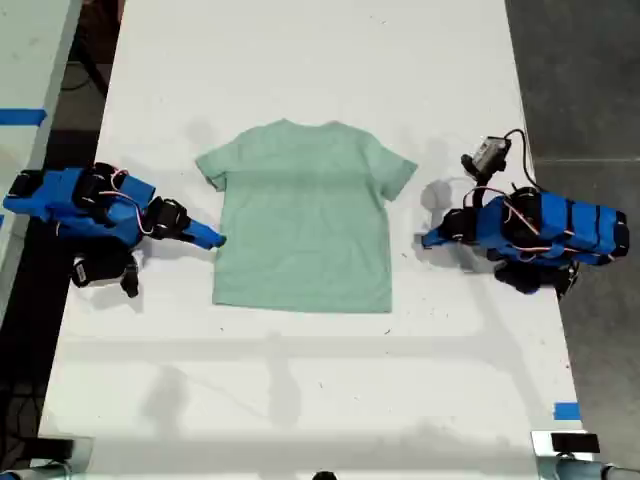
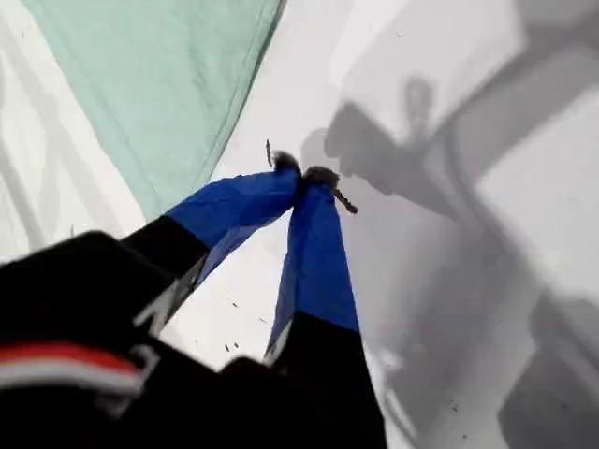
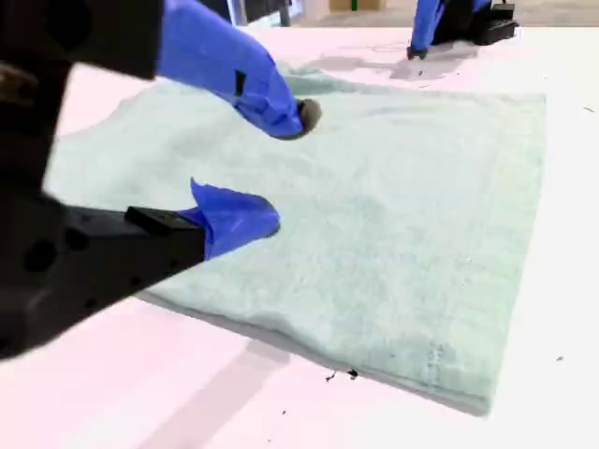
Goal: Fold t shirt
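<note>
My second gripper [image 3: 271, 168], fingers apart, hovers at the t shirt [image 1: 305, 215] edge on the exterior view's left. The shirt lies flat mid-table [image 1: 300, 400]. My first gripper [image 2: 304, 178], fingers together, rests on bare table at its right.

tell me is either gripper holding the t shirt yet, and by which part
Nothing is held. My first gripper is shut beside the t shirt; my second gripper is open at its edge.

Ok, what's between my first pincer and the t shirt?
Nothing: only a bare strip of white table separates my first pincer from the t shirt, seen in the exterior and first wrist views.
</note>
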Available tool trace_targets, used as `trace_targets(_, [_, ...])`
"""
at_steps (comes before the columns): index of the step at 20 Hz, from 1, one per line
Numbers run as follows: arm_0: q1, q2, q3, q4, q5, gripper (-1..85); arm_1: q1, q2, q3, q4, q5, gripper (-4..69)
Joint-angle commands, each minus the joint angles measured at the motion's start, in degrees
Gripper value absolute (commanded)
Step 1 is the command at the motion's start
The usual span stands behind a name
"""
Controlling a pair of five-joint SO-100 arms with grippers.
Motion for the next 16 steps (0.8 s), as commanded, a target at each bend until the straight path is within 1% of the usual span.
trace_targets(1, [-0.9, 0.4, 0.4, 0.1, 0.3, 13.3, -0.6, 0.4, 3.1, -1.2, 1.0, 1.8])
trace_targets(3, [-0.9, 0.4, 0.4, 0.1, 0.3, 13.3, 0.2, 0.4, 3.0, -2.5, 1.2, 4.9])
trace_targets(6, [-0.9, 0.4, 0.4, 0.1, 0.3, 13.3, 0.7, 0.4, 2.9, -1.8, 3.0, 2.1])
trace_targets(8, [-0.9, 0.4, 0.4, 0.1, 0.3, 13.3, 0.0, 0.4, 1.8, -1.8, 2.5, 2.0])
trace_targets(9, [-0.9, 0.4, 0.4, 0.1, 0.3, 13.3, -0.4, 0.1, 0.4, -1.8, 1.5, 2.0])
trace_targets(10, [-0.9, 0.4, 0.4, 0.1, 0.3, 13.3, 0.4, -0.1, -2.2, -0.4, 0.2, 2.0])
trace_targets(12, [-0.9, 0.4, 0.4, 0.1, 0.3, 13.3, 6.1, -3.4, -12.6, 4.1, -5.3, 2.0])
trace_targets(13, [-0.9, 0.4, 0.4, 0.1, 0.3, 13.3, 10.2, -7.6, -19.0, 4.9, -9.4, 2.1])
trace_targets(14, [-0.9, 0.4, 0.4, 0.1, 0.3, 13.3, 13.8, -14.2, -25.8, 5.0, -13.5, 10.5])
trace_targets(15, [-0.9, 0.4, 0.4, 0.1, 0.3, 13.3, 18.1, -23.6, -33.6, 5.5, -18.0, 16.9])
trace_targets(16, [-0.9, 0.4, 0.4, 0.1, 0.3, 13.3, 22.9, -34.3, -41.4, 6.6, -22.7, 19.1])
